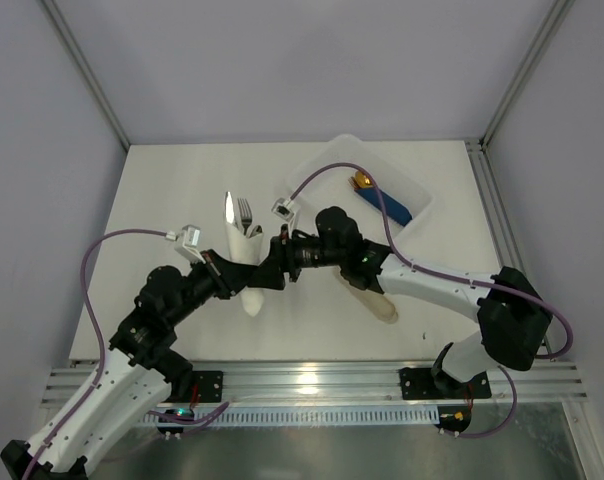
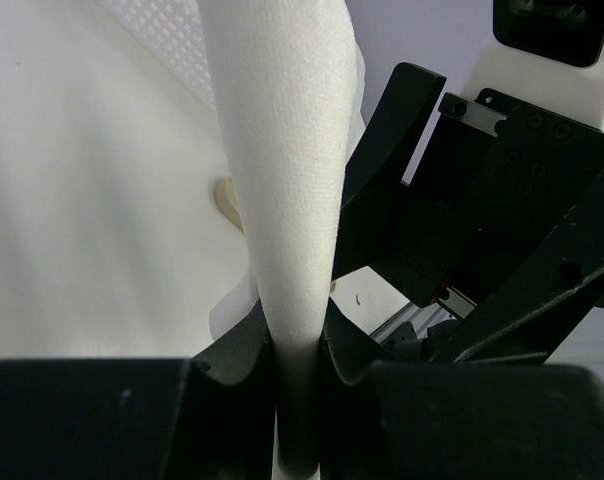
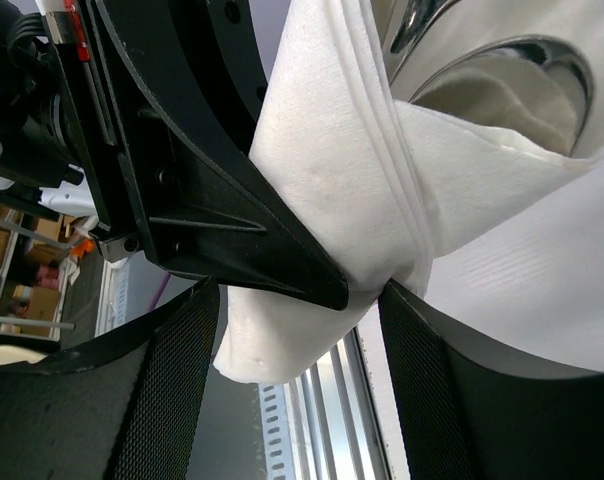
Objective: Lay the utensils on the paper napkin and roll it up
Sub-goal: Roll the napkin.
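Observation:
The paper napkin (image 1: 246, 262) is wrapped into a white roll around the utensils and held above the table. Fork tines and a knife tip of the utensils (image 1: 239, 212) stick out of its far end. My left gripper (image 1: 254, 278) is shut on the roll; in the left wrist view the napkin (image 2: 282, 150) rises from between the pinched jaws of that gripper (image 2: 300, 350). My right gripper (image 3: 297, 340) stands open around the napkin's (image 3: 322, 170) lower end and one left finger. A shiny utensil bowl (image 3: 522, 60) shows in the folds.
A white plastic tray (image 1: 342, 150) at the back right holds a blue-handled, gold-tipped piece (image 1: 387, 203). A beige oblong sleeve (image 1: 374, 302) lies on the table under the right arm. An aluminium rail (image 1: 312, 380) runs along the near edge.

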{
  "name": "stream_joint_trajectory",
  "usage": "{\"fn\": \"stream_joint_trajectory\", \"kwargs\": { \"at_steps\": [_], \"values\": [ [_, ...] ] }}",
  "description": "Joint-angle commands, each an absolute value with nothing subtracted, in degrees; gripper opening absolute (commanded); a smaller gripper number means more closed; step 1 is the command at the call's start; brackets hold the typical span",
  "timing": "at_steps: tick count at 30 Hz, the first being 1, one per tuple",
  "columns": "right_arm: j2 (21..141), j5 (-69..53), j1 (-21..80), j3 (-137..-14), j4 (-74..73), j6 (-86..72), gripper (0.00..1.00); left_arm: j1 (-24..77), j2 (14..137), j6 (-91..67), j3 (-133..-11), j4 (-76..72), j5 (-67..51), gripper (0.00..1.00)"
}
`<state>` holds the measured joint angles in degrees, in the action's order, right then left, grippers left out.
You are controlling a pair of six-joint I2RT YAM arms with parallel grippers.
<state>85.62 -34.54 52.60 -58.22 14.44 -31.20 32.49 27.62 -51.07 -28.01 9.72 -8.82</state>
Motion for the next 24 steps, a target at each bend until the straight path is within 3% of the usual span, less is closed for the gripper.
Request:
{"fn": "stream_joint_trajectory", "kwargs": {
  "at_steps": [1,18,24],
  "values": [
    [84.2,-36.1,53.9,-56.8,27.1,-35.2,0.68,33.3,27.2,-53.3,-30.1,1.6,-13.0,0.00],
    [82.4,-36.1,54.2,-50.7,37.0,-39.7,0.68,33.3,26.5,-55.4,-29.9,-1.9,-11.9,0.00],
    [82.6,-37.3,55.5,-51.6,36.0,-37.0,0.63,33.3,26.5,-56.5,-28.8,-3.7,-12.0,0.00]
  ]
}}
